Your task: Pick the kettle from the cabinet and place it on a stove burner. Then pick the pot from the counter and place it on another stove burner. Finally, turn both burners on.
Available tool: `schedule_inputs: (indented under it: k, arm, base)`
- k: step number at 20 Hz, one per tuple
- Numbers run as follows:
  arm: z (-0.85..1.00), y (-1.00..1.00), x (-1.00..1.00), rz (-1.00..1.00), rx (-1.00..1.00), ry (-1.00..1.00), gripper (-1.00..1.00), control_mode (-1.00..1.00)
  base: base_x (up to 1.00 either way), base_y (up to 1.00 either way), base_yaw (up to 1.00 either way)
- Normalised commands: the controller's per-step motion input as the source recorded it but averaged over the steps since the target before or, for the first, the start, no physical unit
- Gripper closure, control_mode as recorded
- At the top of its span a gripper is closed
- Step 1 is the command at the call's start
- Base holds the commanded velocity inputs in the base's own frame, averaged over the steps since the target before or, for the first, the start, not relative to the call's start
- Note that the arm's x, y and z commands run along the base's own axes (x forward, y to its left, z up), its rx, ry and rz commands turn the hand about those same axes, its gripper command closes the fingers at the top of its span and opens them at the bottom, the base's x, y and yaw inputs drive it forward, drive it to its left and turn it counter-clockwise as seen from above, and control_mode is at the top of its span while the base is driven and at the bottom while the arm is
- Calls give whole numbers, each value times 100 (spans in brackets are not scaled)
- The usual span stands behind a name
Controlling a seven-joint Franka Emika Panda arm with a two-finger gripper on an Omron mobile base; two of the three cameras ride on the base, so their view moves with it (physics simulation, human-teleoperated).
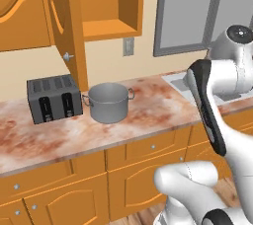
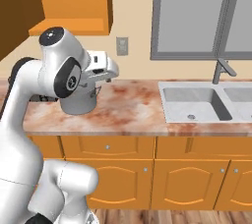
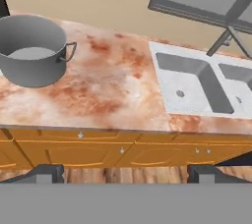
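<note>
Hand view, round straight-sided grey metal pot (image 3: 32,50), marbled stone counter (image 3: 108,95), tool (image 3: 126,173) fingers spread wide.

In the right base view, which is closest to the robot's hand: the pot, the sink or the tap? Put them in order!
From the gripper, nearest first:
1. The pot, just below and beside it, at the counter's left.
2. The sink, across the counter to the right.
3. The tap, behind the sink, farther right.

Matt grey metal pot (image 1: 108,102) on marbled reddish stone counter (image 1: 148,113), orange wooden fronts.
</note>
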Motion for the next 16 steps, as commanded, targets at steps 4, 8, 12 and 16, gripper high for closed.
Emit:
schedule_inputs:
  k: [4,8,12,16]
  arm:
    - [0,-26,-8,4,33,0,-100,-100]
    - [0,-5,-2,1,30,0,-100,-100]
    - [0,0,1,0,26,5,-100,-100]
    - [-5,9,14,0,19,16,-100,-100]
  base:
    - [0,0,0]
    - [0,0,0]
    - [0,0,0]
    - [0,0,0]
